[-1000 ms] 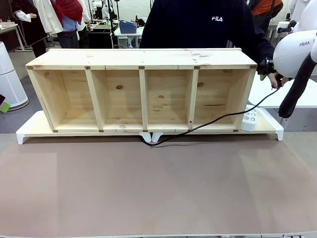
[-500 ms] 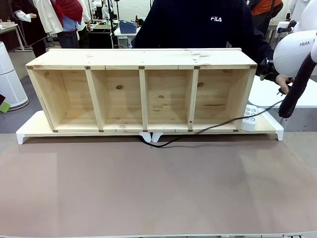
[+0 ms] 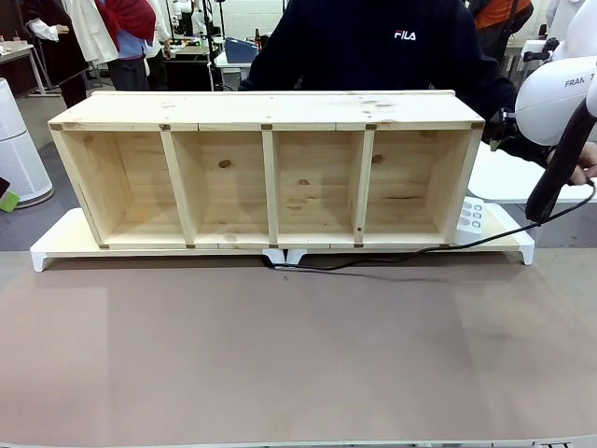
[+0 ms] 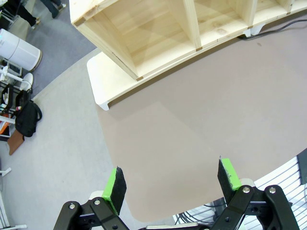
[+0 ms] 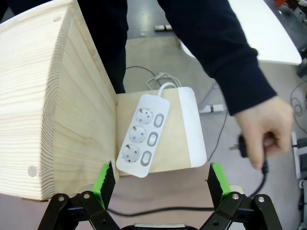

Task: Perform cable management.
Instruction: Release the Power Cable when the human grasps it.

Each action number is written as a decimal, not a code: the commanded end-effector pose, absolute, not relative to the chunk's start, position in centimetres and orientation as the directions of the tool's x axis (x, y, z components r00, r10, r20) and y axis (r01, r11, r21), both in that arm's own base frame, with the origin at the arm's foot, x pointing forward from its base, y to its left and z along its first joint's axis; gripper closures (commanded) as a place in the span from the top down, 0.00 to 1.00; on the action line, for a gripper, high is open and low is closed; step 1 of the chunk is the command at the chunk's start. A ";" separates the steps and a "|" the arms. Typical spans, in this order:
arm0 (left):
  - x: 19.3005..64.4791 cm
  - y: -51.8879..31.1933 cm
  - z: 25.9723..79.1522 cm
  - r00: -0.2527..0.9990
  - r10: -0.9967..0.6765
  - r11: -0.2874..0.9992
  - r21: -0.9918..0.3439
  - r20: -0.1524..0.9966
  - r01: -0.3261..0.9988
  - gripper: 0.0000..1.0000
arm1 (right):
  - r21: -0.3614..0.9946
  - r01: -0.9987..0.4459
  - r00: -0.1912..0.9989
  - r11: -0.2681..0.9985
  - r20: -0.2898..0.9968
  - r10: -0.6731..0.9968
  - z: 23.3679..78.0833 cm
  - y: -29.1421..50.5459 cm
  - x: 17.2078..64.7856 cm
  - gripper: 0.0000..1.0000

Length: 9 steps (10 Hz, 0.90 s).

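Observation:
The cable [image 3: 392,256] is a thin black cord. It runs from under the middle of the wooden shelf [image 3: 270,112] along the base's front edge, then rises to the right. A person's hand [image 5: 263,125] holds its black plug [image 5: 242,144] out past the shelf's right end, and the cord [image 5: 168,209] trails below. My right gripper [image 5: 159,184] hangs open above the shelf's end, with nothing between its green pads. My left gripper [image 4: 172,179] is open too, high over the brown mat [image 4: 192,120], far from the cable's end [image 4: 288,23].
A white power strip [image 5: 144,136] with three sockets lies on the base board [image 5: 189,129] beside the shelf's right end. My right arm's white housing [image 3: 560,93] and black hose [image 3: 558,168] stand at the far right. The person stands behind the shelf.
The person's hand has carried the plug down and to the right. The cable, which crossed the shelf's right bay, now lies low and straighter along the base's front. My grippers stayed open.

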<state>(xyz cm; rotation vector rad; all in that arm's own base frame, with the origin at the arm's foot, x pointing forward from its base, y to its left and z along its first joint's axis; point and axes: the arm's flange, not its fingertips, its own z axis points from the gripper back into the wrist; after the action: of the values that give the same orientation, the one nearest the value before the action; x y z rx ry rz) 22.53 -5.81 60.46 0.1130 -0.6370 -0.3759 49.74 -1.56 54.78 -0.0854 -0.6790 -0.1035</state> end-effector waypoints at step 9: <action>22.5 -5.8 60.4 0.738 -0.376 0.926 0.213 0.560 0.311 1.00 | -0.032 0.128 0.775 0.991 0.627 -0.079 54.6 -1.5 49.8 1.00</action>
<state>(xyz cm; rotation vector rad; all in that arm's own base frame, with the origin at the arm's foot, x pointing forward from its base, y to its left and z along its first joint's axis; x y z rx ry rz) 22.53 -5.81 60.46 0.1130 -0.6370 -0.3759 49.74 -1.56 54.78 -0.0854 -0.6790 -0.1035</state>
